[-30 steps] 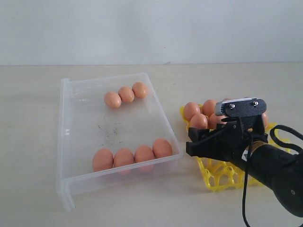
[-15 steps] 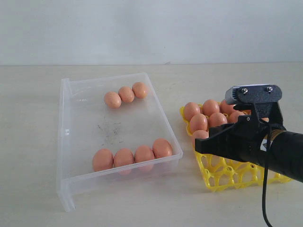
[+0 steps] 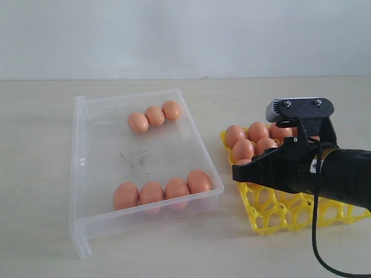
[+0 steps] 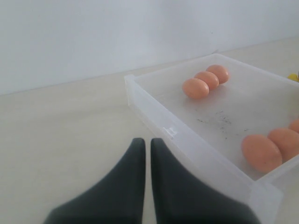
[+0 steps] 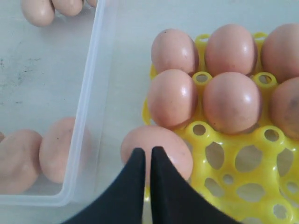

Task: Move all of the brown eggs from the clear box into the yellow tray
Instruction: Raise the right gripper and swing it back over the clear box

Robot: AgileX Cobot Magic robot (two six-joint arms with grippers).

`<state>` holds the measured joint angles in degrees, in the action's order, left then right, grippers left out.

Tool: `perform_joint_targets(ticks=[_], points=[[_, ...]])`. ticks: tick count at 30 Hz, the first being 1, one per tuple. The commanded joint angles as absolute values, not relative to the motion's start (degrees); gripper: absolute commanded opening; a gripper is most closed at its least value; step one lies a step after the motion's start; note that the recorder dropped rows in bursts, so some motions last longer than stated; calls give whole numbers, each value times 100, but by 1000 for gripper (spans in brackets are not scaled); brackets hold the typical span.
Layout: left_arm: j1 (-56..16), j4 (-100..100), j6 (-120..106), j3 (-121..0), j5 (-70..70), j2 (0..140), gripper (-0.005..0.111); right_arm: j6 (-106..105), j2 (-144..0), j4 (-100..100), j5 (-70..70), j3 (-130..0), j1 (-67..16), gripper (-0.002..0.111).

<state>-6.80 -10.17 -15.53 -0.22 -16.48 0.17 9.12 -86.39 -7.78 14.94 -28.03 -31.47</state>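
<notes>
Though pressed together, right gripper (image 5: 147, 151) pinching nothing; brown egg (image 5: 173, 144) beneath tips, in yellow tray (image 5: 236, 142). Left gripper (image 4: 147, 142) pressed together, clear box (image 4: 196, 149) alongside. Arm label (image 3: 317, 168) unreadable.

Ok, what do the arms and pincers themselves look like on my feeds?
The left pincer and right pincer are matte black, each two fingers tapering to rounded tips. The right arm is black, topped by a dark bracket with two screws, and a thin black cable hangs from it. The left arm is out of view.
</notes>
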Motion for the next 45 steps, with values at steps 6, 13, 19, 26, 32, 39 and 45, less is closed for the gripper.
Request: perform_joint_targets(ticks=[6,13,19,26,32,39,45], points=[[-714,-1009,-1554,0,-1634,0,4,903,-9129,-721,1599,-2926,-3148,0],[-714,-1009,-1554,0,-1634,0,4,903,-9679,-721,1338,-3170,-3148,0],[-714,-1009,-1554,0,-1634,0,4,535,-9663,-721,395,-3210,-3148,0],[-714,-1009,-1554,0,-1634,0,4,141,-8591,-721,351,-3210,-3160,0],[-714,-1009,-1554,0,-1634,0,4,-494,-7213,-614,2340,-2803,-3852,0],[-714,-1009,-1554,0,-1634,0,4,-853,-6798,215,5103,-2051,-4868,0],[-714,-1009,-1554,0,-1634,0,4,-558,-6808,331,5369,-2044,-5301,0]])
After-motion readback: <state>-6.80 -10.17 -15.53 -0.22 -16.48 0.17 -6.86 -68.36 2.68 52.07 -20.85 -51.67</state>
